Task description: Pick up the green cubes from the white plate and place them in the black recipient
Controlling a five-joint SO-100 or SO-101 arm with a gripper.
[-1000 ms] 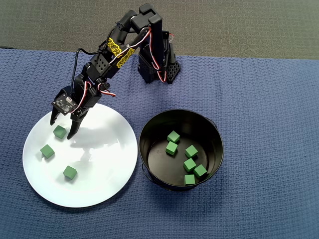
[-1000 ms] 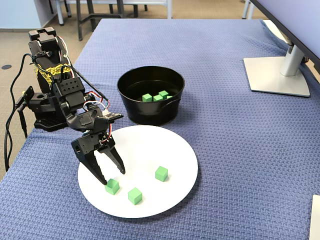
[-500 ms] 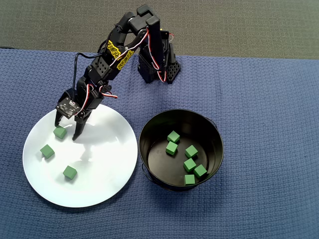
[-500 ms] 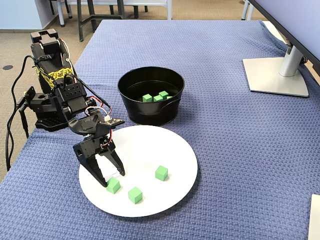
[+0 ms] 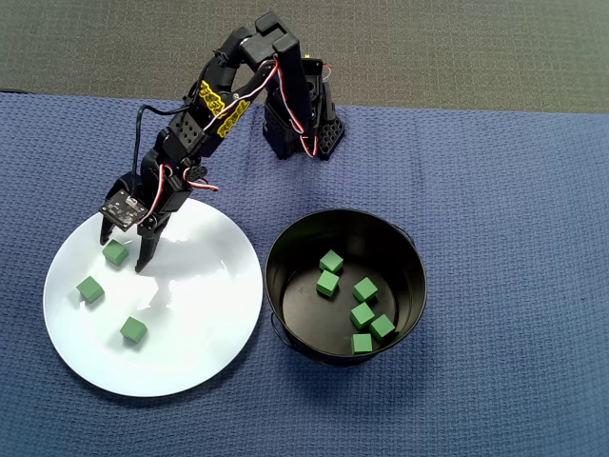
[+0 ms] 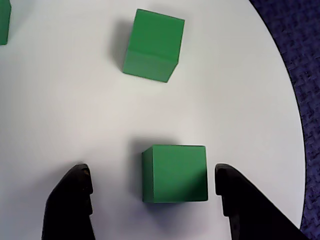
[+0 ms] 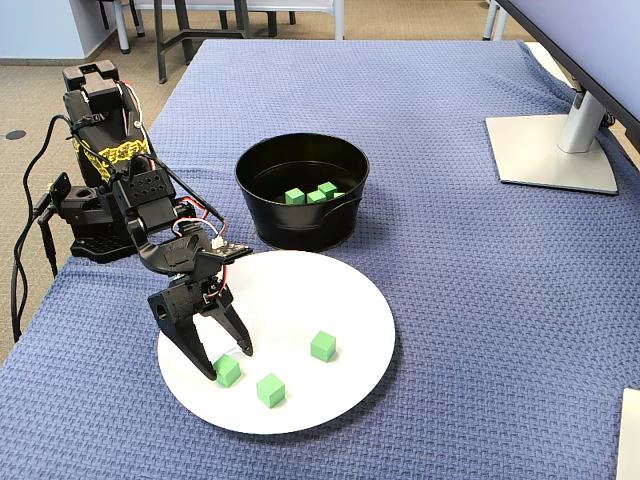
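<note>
Green cube [image 6: 174, 173] sits right between the spread fingers of the gripper [image 6: 152, 200], neither tip touching it, on the white plate [image 6: 60, 100]. Two more cubes lie just beyond it on the plate; six are already in the black recipient [image 5: 285, 249], off to the side. This looks like the grasp step: next, close squarely on the cube, then lift.

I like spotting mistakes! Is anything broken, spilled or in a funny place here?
Nothing stands out. Three green cubes sit on the white plate, six more lie inside the black pot, and none has fallen on the blue cloth. The pincer is open around one cube, which sits closer to one finger.
</note>
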